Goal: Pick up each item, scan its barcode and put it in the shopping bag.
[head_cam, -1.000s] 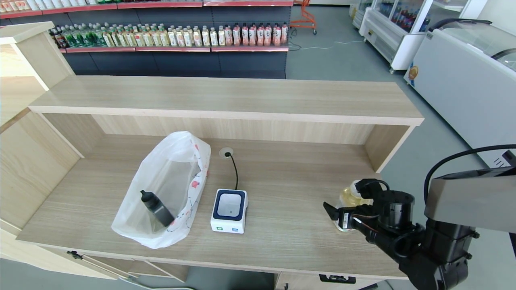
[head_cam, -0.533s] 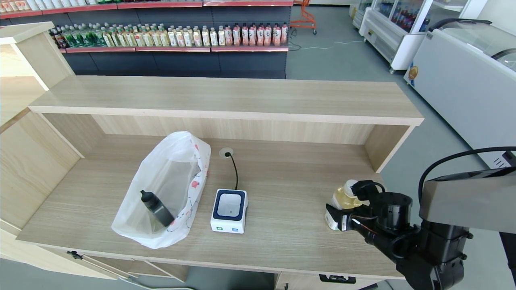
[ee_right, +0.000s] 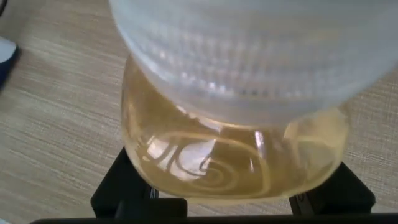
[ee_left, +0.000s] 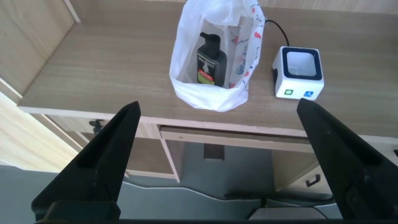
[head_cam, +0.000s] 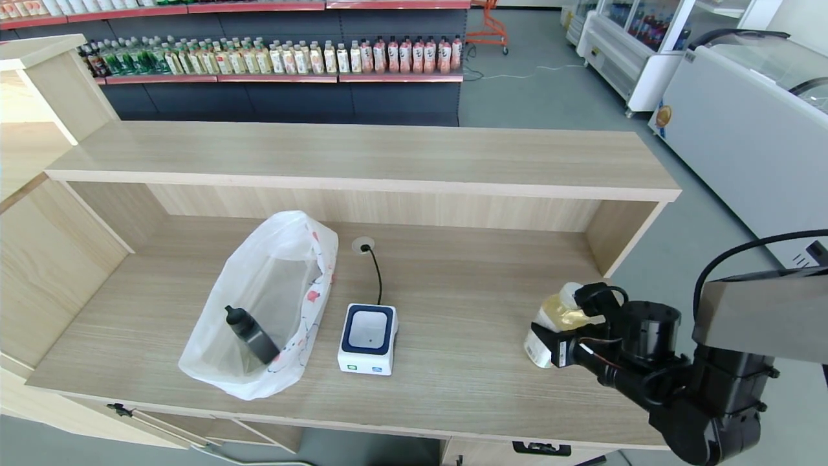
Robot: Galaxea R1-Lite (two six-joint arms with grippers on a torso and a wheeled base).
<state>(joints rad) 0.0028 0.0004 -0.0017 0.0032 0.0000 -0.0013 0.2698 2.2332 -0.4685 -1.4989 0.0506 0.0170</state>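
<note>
Wooden checkout counter [head_cam: 466, 291]: a second item is gripped at the right end.
White plastic shopping bag [head_cam: 272, 278], at left, holds a dark pump bottle [head_cam: 251, 333]; the white-and-blue box scanner [head_cam: 367, 336] sits just beside it. Within the last second the right gripper [head_cam: 557, 335] has clamped the clear bottle of yellow liquid [head_cam: 564, 315], so scanning looks next. Bare wood lies open toward the scanner; the front edge is near. The left gripper [ee_left: 217, 109] hangs spread wide.

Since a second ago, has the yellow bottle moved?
Yes. The clear bottle of yellow liquid has shifted a little in the right gripper, still upright on the counter.
</note>
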